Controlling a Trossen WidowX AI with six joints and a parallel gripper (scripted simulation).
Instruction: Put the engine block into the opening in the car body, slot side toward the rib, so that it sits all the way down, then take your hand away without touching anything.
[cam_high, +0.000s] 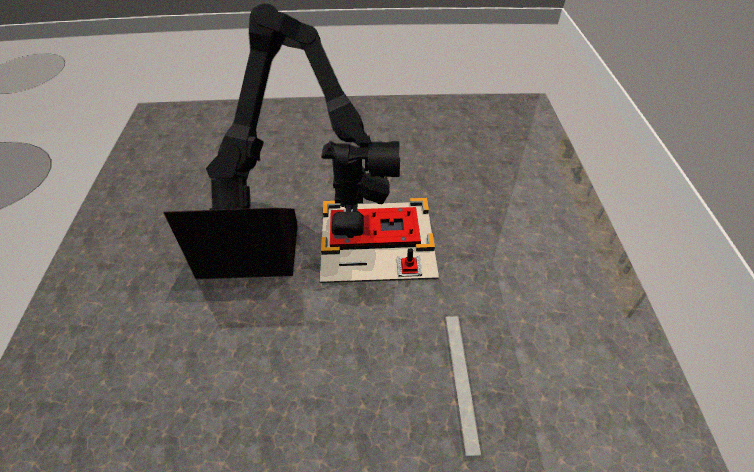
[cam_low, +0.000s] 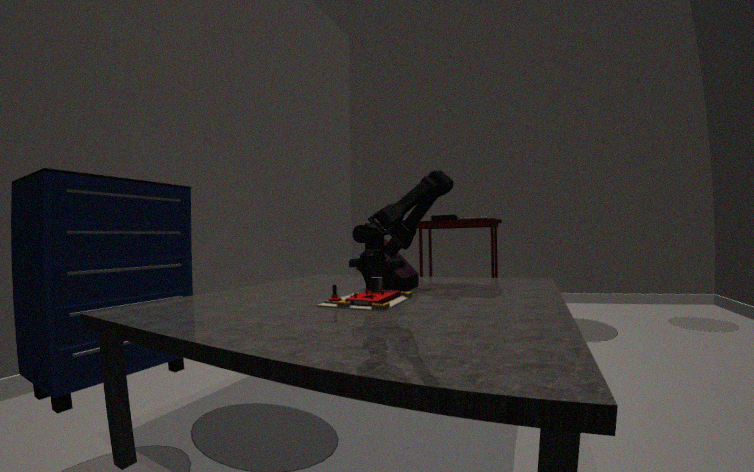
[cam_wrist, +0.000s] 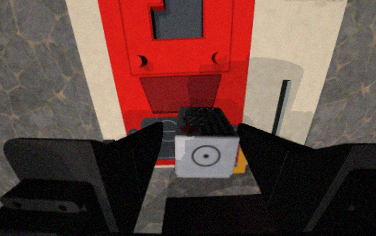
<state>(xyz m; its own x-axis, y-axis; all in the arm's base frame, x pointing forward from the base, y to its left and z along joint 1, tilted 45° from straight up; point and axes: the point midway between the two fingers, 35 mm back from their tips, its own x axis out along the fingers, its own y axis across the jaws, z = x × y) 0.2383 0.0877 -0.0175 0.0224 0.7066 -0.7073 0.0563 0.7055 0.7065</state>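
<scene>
The engine block (cam_wrist: 206, 155) is a small grey cube with a ring mark on its near face and a dark top. It sits at the near end of the red car body (cam_high: 408, 222) (cam_wrist: 240, 50) (cam_low: 371, 297). My gripper (cam_wrist: 200, 128) (cam_high: 347, 222) is down around it, one finger on each side, partly closed. The right finger is at the block's edge and a narrow gap shows at the left finger. The stepped grey opening (cam_wrist: 180, 20) (cam_high: 392, 223) lies farther along the car body. In the top view the gripper hides the block.
The car body lies on a beige board (cam_high: 378, 267) (cam_wrist: 80, 62) with orange corner brackets (cam_high: 422, 203). A small red stand with a black lever (cam_high: 410, 264) and a thin black bar (cam_high: 352, 263) (cam_wrist: 282, 107) are on the board. A black panel (cam_high: 233, 242) stands to the left.
</scene>
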